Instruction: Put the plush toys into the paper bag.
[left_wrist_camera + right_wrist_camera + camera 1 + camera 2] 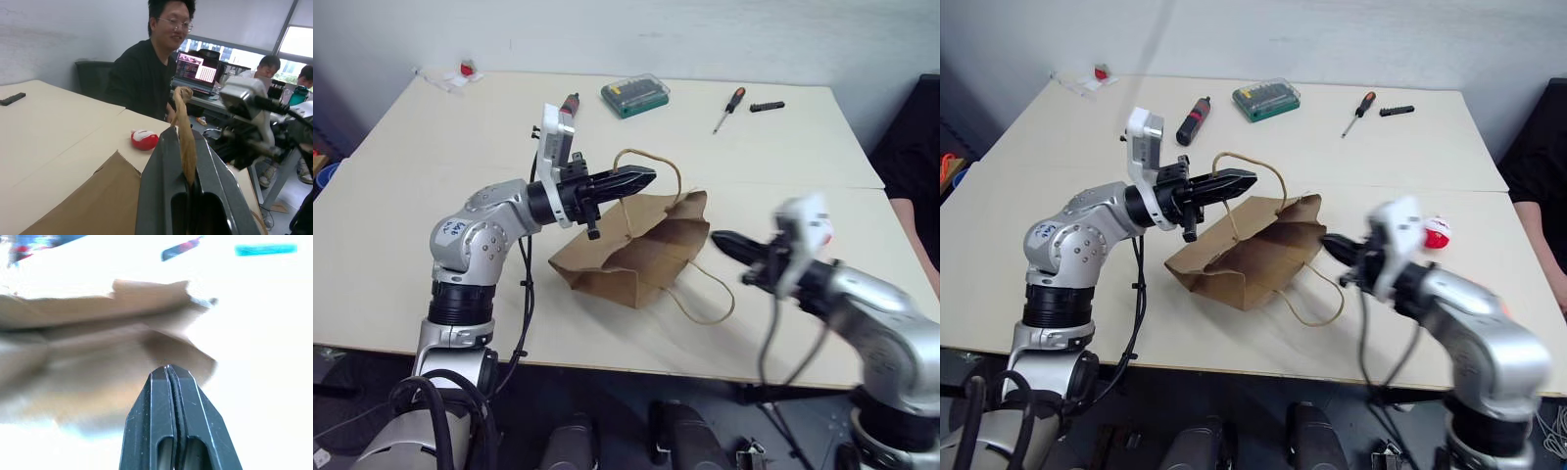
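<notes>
The brown kraft paper bag (1249,253) lies on its side on the pale wooden table (1058,176), with its open mouth facing the robot's right. The left gripper (1246,179) has its two black fingers pressed together on one twisted paper loop handle (185,128), and the left wrist view shows that handle caught between them. It is held up above the bag, likely so the top side gets lifted and the mouth gapes open for a toy to go in. The other loop handle (1317,302) rests loose on the table in front of the bag. The right gripper (1329,245) hangs just beside the bag's mouth, and its fingers are squeezed tight together with nothing between them, as the right wrist view shows. So this hand is free to go and fetch a toy. The small round red-and-white plush ball (1437,233) sits on the table near the right arm, apart from the bag. The orange toy is on the table at the right, mostly hidden behind the right arm. Farther back lie a green case of bits (1265,99), a red-handled screwdriver (1358,111) and a black-and-red tool (1193,119), all well away from the job. A person in a black top (146,73) sits just past the table's edge.
</notes>
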Action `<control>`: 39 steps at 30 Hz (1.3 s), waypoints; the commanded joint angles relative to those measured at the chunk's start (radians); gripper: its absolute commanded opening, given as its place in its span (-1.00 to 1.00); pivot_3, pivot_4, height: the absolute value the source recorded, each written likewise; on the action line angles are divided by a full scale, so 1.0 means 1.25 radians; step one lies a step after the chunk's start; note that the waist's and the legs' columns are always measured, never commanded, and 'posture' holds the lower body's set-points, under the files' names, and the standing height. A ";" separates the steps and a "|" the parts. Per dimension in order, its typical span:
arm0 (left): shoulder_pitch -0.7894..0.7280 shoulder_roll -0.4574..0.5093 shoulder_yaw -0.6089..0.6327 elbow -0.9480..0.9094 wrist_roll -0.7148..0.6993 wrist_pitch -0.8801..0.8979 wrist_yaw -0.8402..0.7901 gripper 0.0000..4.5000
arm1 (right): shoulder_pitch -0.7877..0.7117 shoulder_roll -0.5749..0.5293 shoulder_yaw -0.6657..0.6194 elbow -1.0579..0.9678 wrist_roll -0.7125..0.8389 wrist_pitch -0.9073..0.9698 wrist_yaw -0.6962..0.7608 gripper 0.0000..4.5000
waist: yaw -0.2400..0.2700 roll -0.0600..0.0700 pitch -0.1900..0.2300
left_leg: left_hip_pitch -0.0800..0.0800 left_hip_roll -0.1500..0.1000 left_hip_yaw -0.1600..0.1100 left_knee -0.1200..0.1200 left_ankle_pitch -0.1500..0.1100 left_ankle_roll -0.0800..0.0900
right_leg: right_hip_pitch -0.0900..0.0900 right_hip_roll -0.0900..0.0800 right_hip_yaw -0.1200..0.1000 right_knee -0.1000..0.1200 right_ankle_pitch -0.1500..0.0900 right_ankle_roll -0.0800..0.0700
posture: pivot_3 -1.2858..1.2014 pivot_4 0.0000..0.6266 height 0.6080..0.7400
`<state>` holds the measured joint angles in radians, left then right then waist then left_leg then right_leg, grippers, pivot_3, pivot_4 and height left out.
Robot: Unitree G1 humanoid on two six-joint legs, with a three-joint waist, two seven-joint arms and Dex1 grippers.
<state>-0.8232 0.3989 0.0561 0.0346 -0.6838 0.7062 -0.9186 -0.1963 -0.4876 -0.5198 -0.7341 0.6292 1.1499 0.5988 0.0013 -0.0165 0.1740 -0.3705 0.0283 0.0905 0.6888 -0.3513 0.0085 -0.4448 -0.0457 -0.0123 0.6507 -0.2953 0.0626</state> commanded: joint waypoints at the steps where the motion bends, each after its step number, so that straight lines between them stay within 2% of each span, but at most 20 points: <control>1: -0.010 0.001 -0.009 -0.006 0.017 -0.039 -0.018 -1.00 | 0.211 -0.035 -0.304 -0.103 0.085 0.053 0.036 -0.82 | 0.009 0.000 0.000 | 0.000 0.000 0.000 -0.001 0.000 0.000 | 0.000 0.000 0.000 -0.001 0.000 0.000 | 0.03 -0.52 1.00; 3: -0.008 -0.007 -0.018 0.014 0.039 -0.064 -0.012 -1.00 | 0.377 -0.042 -0.446 -0.130 0.106 0.027 0.094 -0.61 | 0.020 0.002 -0.001 | 0.001 0.000 0.000 -0.003 0.000 0.000 | 0.001 0.001 0.000 -0.004 0.000 0.000 | 0.03 -0.52 1.00; 4: -0.009 -0.013 -0.017 0.022 0.039 -0.066 -0.006 -1.00 | 0.441 -0.038 -0.506 -0.132 0.127 0.011 0.113 -0.43 | 0.019 0.001 0.000 | 0.001 -0.001 0.000 -0.004 0.000 0.000 | 0.001 0.001 0.000 -0.004 0.000 0.000 | 0.03 -0.52 1.00; 7: -0.014 -0.024 -0.024 0.028 0.043 -0.076 -0.013 -1.00 | 0.568 -0.005 -0.612 -0.107 0.151 -0.031 0.116 0.04 | 0.010 0.000 0.000 | 0.003 -0.001 0.003 -0.004 0.000 0.001 | 0.002 0.002 0.004 -0.006 0.001 0.002 | 0.03 -0.52 1.00; 9: -0.018 -0.027 -0.028 0.031 0.048 -0.081 -0.017 -1.00 | 0.611 0.019 -0.618 -0.088 0.138 -0.066 0.097 0.34 | -0.003 -0.002 0.002 | 0.005 0.000 0.003 -0.005 -0.002 0.004 | 0.007 0.003 0.005 -0.008 0.001 0.002 | 0.03 -0.52 1.00; 11: -0.025 -0.027 -0.028 0.037 0.051 -0.083 -0.020 -1.00 | 0.631 0.028 -0.595 -0.069 0.124 -0.105 0.083 0.66 | -0.010 -0.002 0.001 | 0.014 0.000 0.003 -0.008 -0.002 0.005 | 0.015 0.003 0.005 -0.009 0.001 0.002 | 0.03 -0.52 1.00; 13: -0.034 -0.027 -0.027 0.042 0.051 -0.082 -0.022 -1.00 | 0.627 0.028 -0.569 -0.038 0.118 -0.139 0.068 0.96 | -0.015 -0.002 0.001 | 0.015 0.000 0.004 -0.009 -0.003 0.005 | 0.017 0.003 0.006 -0.010 0.001 0.002 | 0.03 -0.52 1.00; 14: -0.038 -0.026 -0.028 0.042 0.051 -0.081 -0.023 -1.00 | 0.612 0.022 -0.551 -0.012 0.105 -0.156 0.052 0.99 | -0.017 -0.002 0.002 | 0.015 0.000 0.003 -0.010 -0.003 0.005 | 0.017 0.003 0.006 -0.010 0.001 0.002 | 0.03 -0.52 1.00; 23: -0.024 -0.022 -0.032 -0.005 0.049 -0.065 -0.007 -1.00 | 0.382 -0.112 -0.252 0.247 -0.058 -0.242 -0.075 0.99 | -0.021 0.000 0.001 | 0.014 0.000 0.004 -0.009 0.001 0.000 | 0.012 0.003 0.006 -0.010 0.001 0.002 | 0.03 -0.52 1.00; 27: -0.010 -0.022 -0.033 -0.033 0.046 -0.058 0.004 -1.00 | 0.248 -0.105 -0.209 0.360 -0.038 -0.192 -0.133 0.99 | -0.018 0.002 0.001 | 0.014 -0.001 0.004 -0.007 0.001 0.000 | 0.012 0.003 0.006 -0.010 0.001 0.002 | 0.03 -0.52 1.00; 30: -0.006 -0.022 -0.027 -0.045 0.045 -0.056 0.016 -1.00 | 0.213 -0.104 -0.175 0.411 -0.040 -0.171 -0.145 0.99 | -0.011 0.002 0.001 | 0.014 0.000 0.004 -0.007 0.001 0.000 | 0.012 0.003 0.006 -0.010 0.001 0.002 | 0.03 -0.52 1.00; 33: -0.002 -0.019 -0.022 -0.054 0.043 -0.053 0.025 -1.00 | 0.196 -0.094 -0.171 0.435 -0.027 -0.155 -0.155 0.72 | -0.004 0.002 0.001 | 0.014 0.000 0.004 -0.007 0.001 0.000 | 0.012 0.003 0.006 -0.010 0.001 0.002 | 0.03 -0.52 1.00; 39: 0.006 -0.006 -0.014 -0.063 0.042 -0.055 0.029 -1.00 | 0.203 -0.088 -0.196 0.400 0.044 -0.122 -0.139 -0.17 | -0.003 0.002 0.001 | 0.014 0.000 0.004 -0.006 0.001 0.000 | 0.013 0.003 0.006 -0.010 0.001 0.002 | 0.03 -0.52 1.00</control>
<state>-0.8131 0.3781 0.0207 0.0022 -0.6209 0.6441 -0.8823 0.0394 -0.6011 -0.7534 -0.1981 0.6421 0.9715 0.4115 -0.0029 -0.0143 0.1755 -0.3527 0.0282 0.0954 0.6806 -0.3505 0.0085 -0.4287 -0.0423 -0.0048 0.6384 -0.2937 0.0656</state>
